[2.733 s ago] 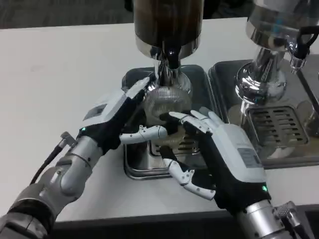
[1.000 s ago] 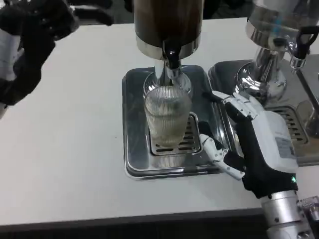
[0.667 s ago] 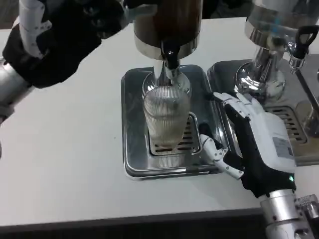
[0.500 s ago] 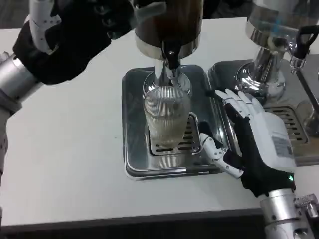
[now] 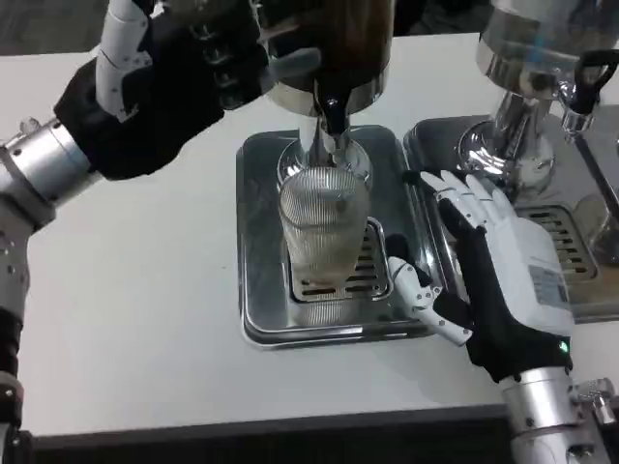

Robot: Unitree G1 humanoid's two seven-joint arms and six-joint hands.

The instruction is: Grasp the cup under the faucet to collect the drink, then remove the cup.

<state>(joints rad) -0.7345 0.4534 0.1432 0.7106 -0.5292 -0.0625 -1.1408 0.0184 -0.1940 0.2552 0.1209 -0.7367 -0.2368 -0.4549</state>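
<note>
A clear ribbed cup (image 5: 324,227) stands upright on the drip grate of a steel tray (image 5: 259,290), right under the black faucet (image 5: 332,114) of a dark drink dispenser (image 5: 326,48). My left hand (image 5: 169,82) is raised at the upper left, its fingers reaching to the dispenser's base just left of the faucet; whether they touch it I cannot tell. My right hand (image 5: 493,275) rests to the right of the cup with fingers spread, holding nothing and a small gap from the cup.
A second steel dispenser (image 5: 532,77) with its own faucet (image 5: 575,97) and drip tray (image 5: 542,242) stands at the right, close behind my right hand. Bare white table (image 5: 126,290) lies to the left and front.
My left hand let go of the cup, rose to the upper left and has moved right toward the dispenser's base. My right hand drew back to the cup's right. The cup stays put.
</note>
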